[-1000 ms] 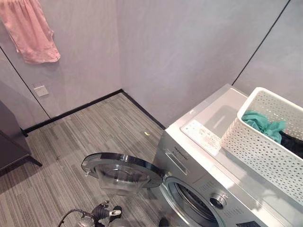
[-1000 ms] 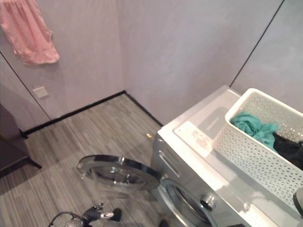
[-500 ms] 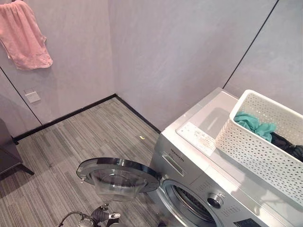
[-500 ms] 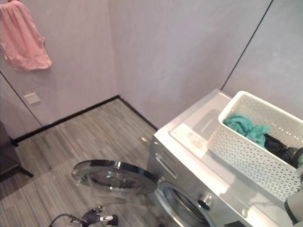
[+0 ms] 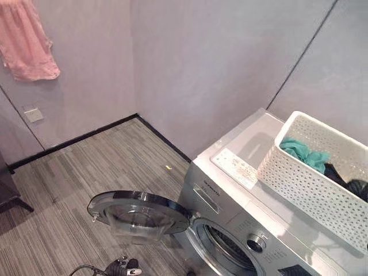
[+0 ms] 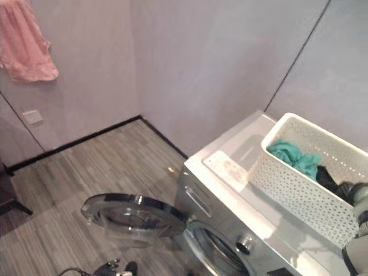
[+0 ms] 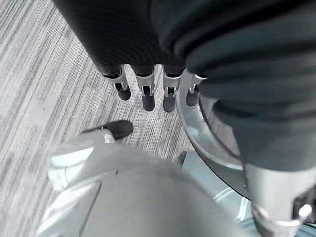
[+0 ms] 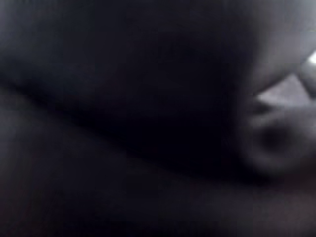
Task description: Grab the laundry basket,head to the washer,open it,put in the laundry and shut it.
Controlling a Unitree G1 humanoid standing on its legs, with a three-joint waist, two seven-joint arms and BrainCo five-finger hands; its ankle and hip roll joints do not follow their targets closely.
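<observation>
The white perforated laundry basket (image 5: pixel 310 184) stands on top of the silver washer (image 5: pixel 230 195), at its right. Inside it lie a teal garment (image 5: pixel 305 150) and dark clothes (image 6: pixel 329 179). The washer's round glass door (image 5: pixel 138 210) is swung wide open to the left, upright above the floor, and the drum opening (image 5: pixel 221 244) is exposed. My right hand (image 6: pixel 357 195) reaches down into the basket at the right edge, its fingers buried in dark cloth (image 8: pixel 123 98). My left hand (image 7: pixel 143 91) hangs low beside the door's rim (image 7: pixel 202 133) with straight fingers, holding nothing.
A pink cloth (image 5: pixel 26 43) hangs on the wall at the upper left, with a wall socket (image 5: pixel 33 114) below it. Dark furniture (image 5: pixel 8 192) stands at the left edge. Striped grey floor (image 5: pixel 98 167) lies in front of the washer, with a small yellow scrap (image 5: pixel 168 167) on it.
The camera has shifted slightly, so the scene sits a little further left. My right arm has come further into the basket at the right edge. Basket and door stay put.
</observation>
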